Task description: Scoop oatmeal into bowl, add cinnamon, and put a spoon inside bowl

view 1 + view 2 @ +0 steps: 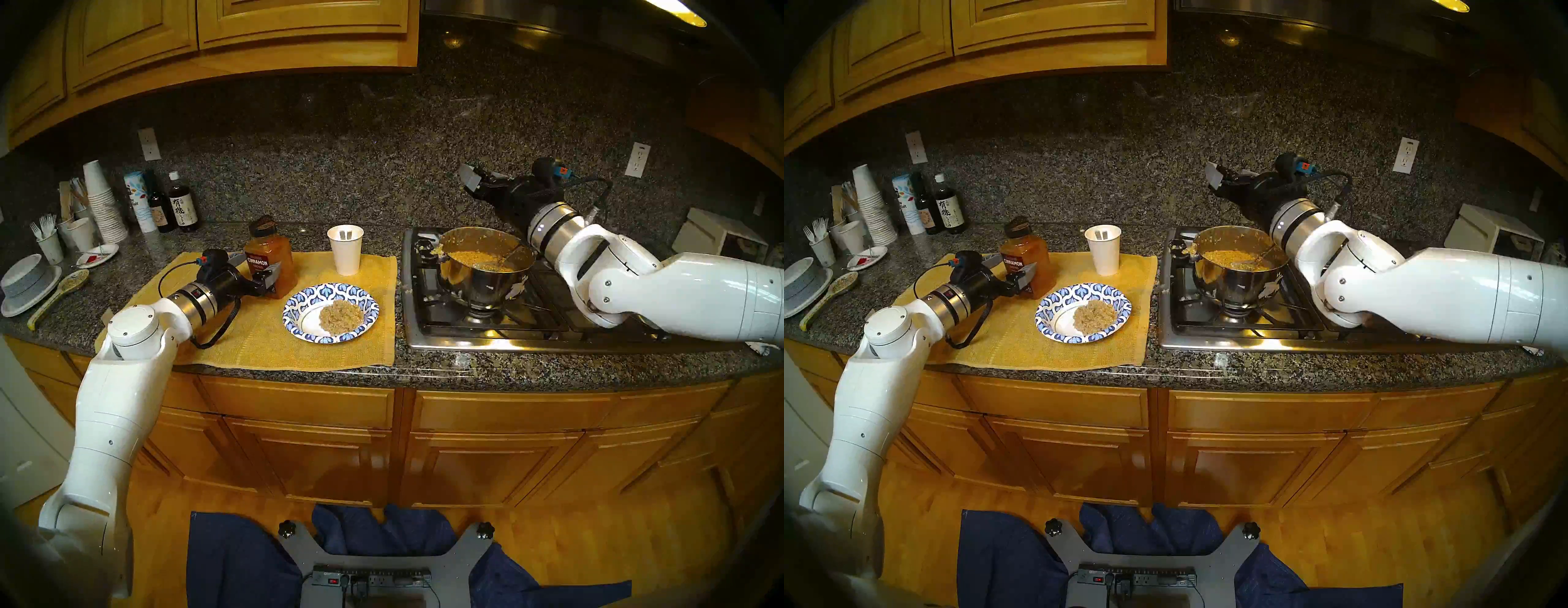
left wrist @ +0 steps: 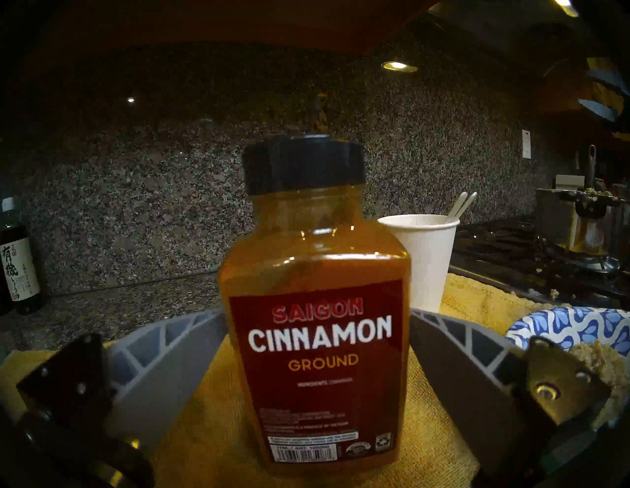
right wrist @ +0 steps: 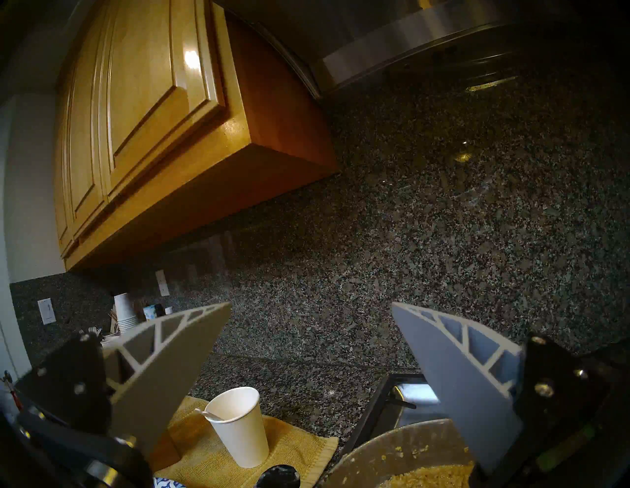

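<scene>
Both head views look down on the counter [image 1: 424, 373]; the left wrist faces the cinnamon [image 2: 317, 323] closely, the right wrist the backsplash [image 3: 443, 204].

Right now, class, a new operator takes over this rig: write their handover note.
Left gripper: jaws open, either side of the cinnamon bottle, not closed on it.
Right gripper: open, empty, raised above the pot.
Done: oatmeal sits in the bowl on the yellow mat.
Left: grasp and add cinnamon; put a spoon from the paper cup into the bowl.
</scene>
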Action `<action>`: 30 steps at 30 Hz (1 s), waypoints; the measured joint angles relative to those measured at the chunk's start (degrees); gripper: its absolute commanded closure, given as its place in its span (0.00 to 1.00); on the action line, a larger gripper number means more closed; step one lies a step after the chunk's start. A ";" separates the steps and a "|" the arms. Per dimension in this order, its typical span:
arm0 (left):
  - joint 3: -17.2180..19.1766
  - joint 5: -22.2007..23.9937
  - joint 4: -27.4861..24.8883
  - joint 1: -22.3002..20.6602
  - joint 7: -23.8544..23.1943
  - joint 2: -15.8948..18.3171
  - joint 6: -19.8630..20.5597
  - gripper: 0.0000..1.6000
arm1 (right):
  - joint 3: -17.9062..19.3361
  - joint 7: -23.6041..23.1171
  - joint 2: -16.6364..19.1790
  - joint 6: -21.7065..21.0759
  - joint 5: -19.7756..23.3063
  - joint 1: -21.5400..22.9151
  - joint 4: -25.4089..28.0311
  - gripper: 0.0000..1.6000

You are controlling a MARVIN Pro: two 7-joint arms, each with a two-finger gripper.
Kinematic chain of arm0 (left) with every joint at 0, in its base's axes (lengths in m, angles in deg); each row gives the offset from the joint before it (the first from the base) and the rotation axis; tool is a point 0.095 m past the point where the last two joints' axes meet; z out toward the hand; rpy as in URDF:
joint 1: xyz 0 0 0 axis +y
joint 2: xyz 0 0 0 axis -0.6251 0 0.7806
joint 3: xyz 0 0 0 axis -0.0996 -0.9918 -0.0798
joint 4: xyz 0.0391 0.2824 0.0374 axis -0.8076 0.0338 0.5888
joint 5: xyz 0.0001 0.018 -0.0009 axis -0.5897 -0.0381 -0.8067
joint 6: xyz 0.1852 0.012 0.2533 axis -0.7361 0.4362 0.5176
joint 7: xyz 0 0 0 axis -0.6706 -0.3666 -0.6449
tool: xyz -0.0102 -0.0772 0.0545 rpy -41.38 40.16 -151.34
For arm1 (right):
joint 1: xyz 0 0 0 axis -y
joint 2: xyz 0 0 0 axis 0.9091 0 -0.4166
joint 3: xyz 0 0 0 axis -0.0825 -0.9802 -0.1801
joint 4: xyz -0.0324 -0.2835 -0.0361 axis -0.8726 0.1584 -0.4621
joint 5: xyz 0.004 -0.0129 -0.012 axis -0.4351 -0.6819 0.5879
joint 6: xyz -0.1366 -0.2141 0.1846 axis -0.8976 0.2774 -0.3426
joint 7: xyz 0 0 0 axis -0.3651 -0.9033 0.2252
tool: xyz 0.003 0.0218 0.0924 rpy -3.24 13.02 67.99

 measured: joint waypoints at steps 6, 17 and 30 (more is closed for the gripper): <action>-0.62 -0.09 0.83 -0.84 0.02 0.03 0.01 0.00 | 0.00 0.00 0.00 0.00 0.00 0.00 0.00 0.00; -1.61 -0.44 2.29 -1.45 0.13 -0.02 -0.54 0.00 | -0.01 0.00 0.00 0.02 0.00 0.00 0.00 0.00; -2.14 -0.39 3.31 -2.09 0.48 -0.39 -1.32 0.56 | -0.02 0.00 0.00 0.03 0.00 0.00 0.01 0.00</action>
